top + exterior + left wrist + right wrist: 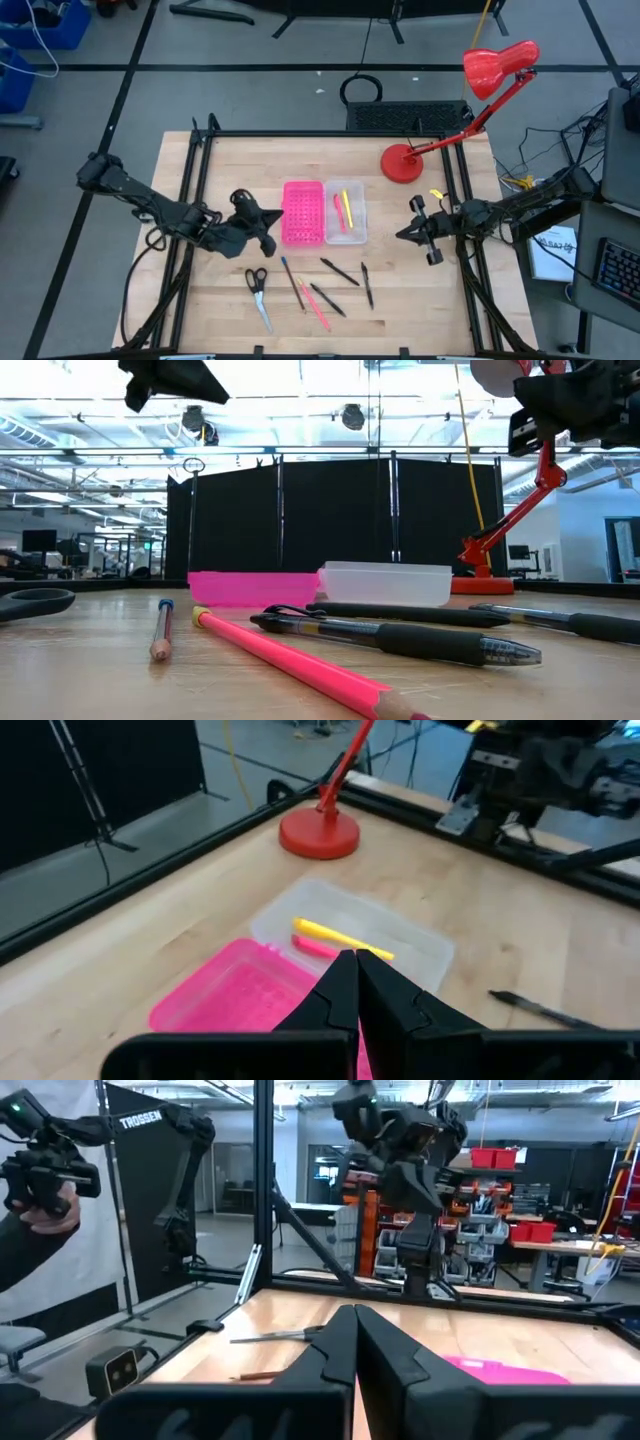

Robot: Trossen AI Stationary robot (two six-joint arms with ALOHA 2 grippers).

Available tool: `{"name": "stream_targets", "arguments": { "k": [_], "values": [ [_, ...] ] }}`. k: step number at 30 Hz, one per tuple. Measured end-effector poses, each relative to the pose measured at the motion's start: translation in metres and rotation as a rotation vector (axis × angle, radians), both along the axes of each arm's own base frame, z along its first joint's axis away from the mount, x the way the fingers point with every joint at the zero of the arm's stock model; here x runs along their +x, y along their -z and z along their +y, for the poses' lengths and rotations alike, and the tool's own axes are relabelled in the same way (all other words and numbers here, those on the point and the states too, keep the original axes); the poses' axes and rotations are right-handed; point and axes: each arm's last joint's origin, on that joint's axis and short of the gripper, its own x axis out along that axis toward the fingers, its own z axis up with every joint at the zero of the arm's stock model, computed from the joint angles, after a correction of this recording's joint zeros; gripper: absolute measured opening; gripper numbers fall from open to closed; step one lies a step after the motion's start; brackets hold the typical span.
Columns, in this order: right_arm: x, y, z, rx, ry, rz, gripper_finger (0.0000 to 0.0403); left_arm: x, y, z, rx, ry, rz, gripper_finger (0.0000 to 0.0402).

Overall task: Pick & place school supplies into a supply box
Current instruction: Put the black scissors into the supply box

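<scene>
Left gripper (268, 228): clenched on nothing, dark fingers pressed tip to tip, held above the tabletop just at 9 o'clock of the bright pink dotted plastic tray (303, 212). Right gripper (412, 225): likewise clenched and empty, raised at 3 o'clock of the shallow clear rectangular plastic tray (346, 213), well apart from it.

Clear tray touching the pink one side by side at table centre; inside it, a yellow pen (342, 939) and a pink-red pen (314, 947) lying together.

On the pale wooden table (420, 300), at 6 o'clock of the trays: small black-handled, silver-bladed scissors (259, 295) farthest toward 9 o'clock; then a thin blue-capped pencil (291, 281), a long pink-red pencil (314, 304) and a black pen (326, 298) bunched close together; two more black pens (339, 271) (367, 284) toward 3 o'clock, each lying apart.

Red desk lamp (404, 162) standing at 1 o'clock of the clear tray, arm leaning away toward the table's corner.
</scene>
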Motion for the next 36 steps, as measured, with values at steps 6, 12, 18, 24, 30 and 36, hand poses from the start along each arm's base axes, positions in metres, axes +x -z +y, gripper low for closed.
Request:
{"name": "stream_targets", "arguments": {
  "k": [6, 12, 18, 24, 30, 36],
  "values": [
    [-0.010, -0.005, -0.003, 0.001, 0.003, -0.033, 0.0000, -0.013, 0.003, -0.014, -0.087, -0.084, -0.073, 0.0007],
    [-0.013, -0.008, -0.004, -0.027, 0.016, -0.074, 0.0000, -0.022, 0.011, -0.027, -0.340, -0.096, -0.108, 0.0003],
    [-0.013, -0.008, -0.004, -0.037, 0.018, -0.075, 0.0000, -0.024, 0.012, -0.048, -0.446, -0.108, -0.109, 0.0002],
    [-0.012, -0.004, -0.004, -0.078, 0.020, -0.039, 0.0000, -0.008, -0.007, -0.078, -0.471, -0.188, 0.083, 0.0001],
    [-0.012, -0.004, -0.004, -0.068, 0.017, -0.037, 0.0000, 0.004, -0.007, -0.106, -0.554, -0.551, 0.361, 0.0001],
    [-0.012, -0.005, -0.004, -0.047, 0.015, -0.042, 0.0000, 0.027, 0.035, -0.129, -0.619, -0.741, 0.556, 0.0007]
  ]
}}
